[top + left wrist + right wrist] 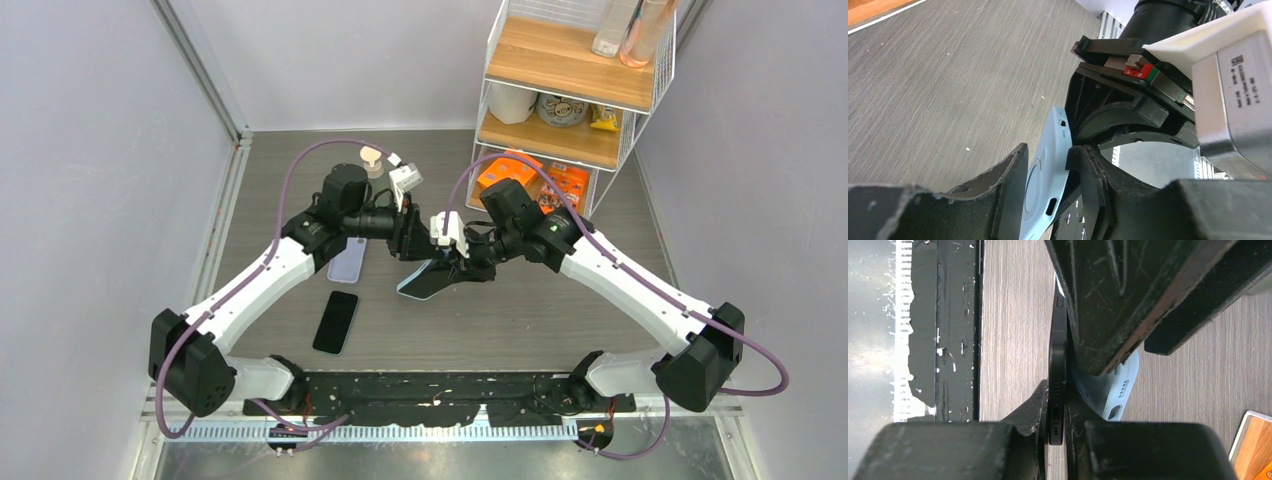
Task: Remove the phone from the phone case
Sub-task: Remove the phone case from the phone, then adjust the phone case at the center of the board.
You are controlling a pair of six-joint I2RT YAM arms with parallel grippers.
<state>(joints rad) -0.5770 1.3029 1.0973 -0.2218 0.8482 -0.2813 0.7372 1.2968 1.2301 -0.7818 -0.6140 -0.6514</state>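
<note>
Right, the container I care about first: the light blue phone case (1046, 170) is up off the bench (520, 330), at the centre of my overhead view, and the dark phone (1057, 365) is only partly seated in it. From the right wrist camera, the phone's bottom edge stands clear while the blue shell bends away from it towards 3 o'clock.

The wire rack (550, 55) at 1 o'clock holds clear bottles (630, 25) on its top shelf. The middle shelf has a white roll (512, 100), a round tin (560, 108) and a yellow packet (604, 118), and orange boxes (560, 180) sit at the bottom. A pale empty case (347, 262) lies flat on the bench at 9 o'clock of the held pair, with a second dark phone (336, 322) just beyond it at 8 o'clock.

Both arms reach inward and meet mid-bench, forearms angled in from 7 and 5 o'clock. The left hand (411, 250) is partly closed, not yet pinching the case wall, one finger outside and one inside the shell. The right hand (1056, 400) is clamped tight across the phone's thin bottom edge.
</note>
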